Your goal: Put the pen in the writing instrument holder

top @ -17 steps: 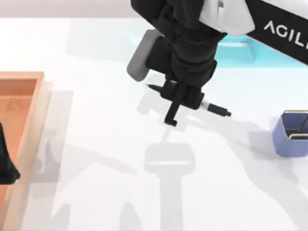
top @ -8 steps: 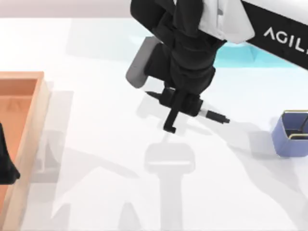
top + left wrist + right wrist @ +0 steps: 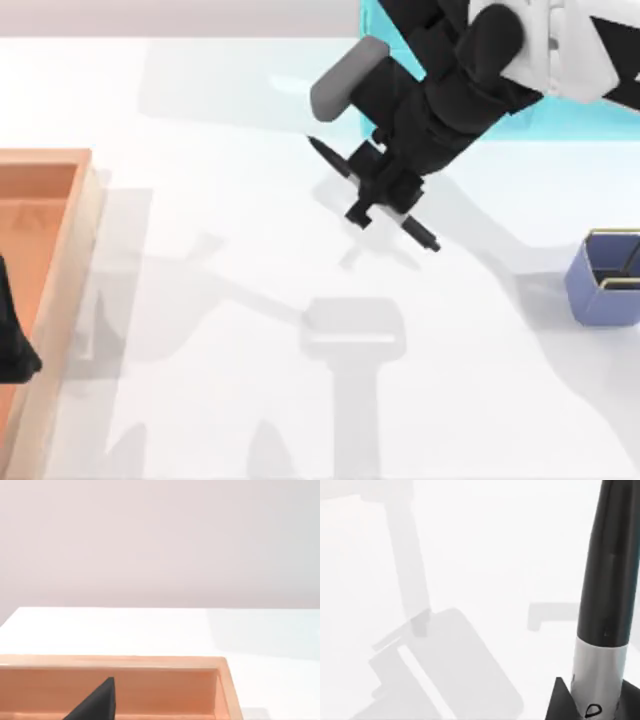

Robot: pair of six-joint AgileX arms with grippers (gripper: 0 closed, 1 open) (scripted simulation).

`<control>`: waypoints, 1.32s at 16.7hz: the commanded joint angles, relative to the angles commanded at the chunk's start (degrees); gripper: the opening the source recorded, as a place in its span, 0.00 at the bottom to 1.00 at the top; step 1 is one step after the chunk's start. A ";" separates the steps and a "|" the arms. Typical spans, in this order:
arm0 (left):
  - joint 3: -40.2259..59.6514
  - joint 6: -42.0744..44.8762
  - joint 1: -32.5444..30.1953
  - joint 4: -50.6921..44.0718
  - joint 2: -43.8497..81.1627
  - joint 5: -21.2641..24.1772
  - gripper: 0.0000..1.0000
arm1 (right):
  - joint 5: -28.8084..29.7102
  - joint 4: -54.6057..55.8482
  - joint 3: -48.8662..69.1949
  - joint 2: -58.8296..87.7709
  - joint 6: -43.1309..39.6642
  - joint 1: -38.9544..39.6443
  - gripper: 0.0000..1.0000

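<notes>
White table [image 3: 200, 330]: right end effector [image 3: 385, 195] grips pen [image 3: 424, 236]; holder [image 3: 603, 282] apart.

I'm looking at a rendered tabletop test bench, a simulated lab setup and not a lived-in room. The counter [image 3: 200, 300] is flat, plain white, under a blank pale wall [image 3: 160, 540]. The props are desk goods: an orange-brown wooden tray [image 3: 60, 250], a cyan shelf unit [image 3: 560, 115], and a small blue writing instrument holder [image 3: 605, 280] at the right edge.
</notes>
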 joint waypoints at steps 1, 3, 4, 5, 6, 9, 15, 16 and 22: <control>0.00 0.00 0.00 0.00 0.00 0.00 1.00 | -3.02 4.98 -3.14 -0.95 1.34 -2.23 0.00; 0.00 0.00 0.00 0.00 0.00 0.00 1.00 | -9.38 15.71 -9.85 -2.88 4.41 -7.18 0.00; 0.00 0.00 0.00 0.00 0.00 0.00 1.00 | -12.70 21.45 -13.41 -3.83 6.12 -9.89 0.00; 0.00 0.00 0.00 0.00 0.00 0.00 1.00 | -16.06 27.34 -17.03 -4.76 7.90 -12.68 0.00; 0.00 0.00 0.00 0.00 0.00 0.00 1.00 | -19.47 33.36 -20.70 -5.68 9.72 -15.53 0.00; 0.00 0.00 0.00 0.00 0.00 0.00 1.00 | -29.73 51.97 -31.70 -8.33 15.31 -24.27 0.00; 0.00 0.00 0.00 0.00 0.00 0.00 1.00 | -48.77 88.76 -50.59 -13.50 25.43 -40.62 0.00; 0.00 0.00 0.00 0.00 0.00 0.00 1.00 | -51.55 94.41 -53.05 -14.38 26.83 -42.99 0.00; 0.00 0.00 0.00 0.00 0.00 0.00 1.00 | -64.16 120.29 -62.81 -19.19 32.64 -53.60 0.00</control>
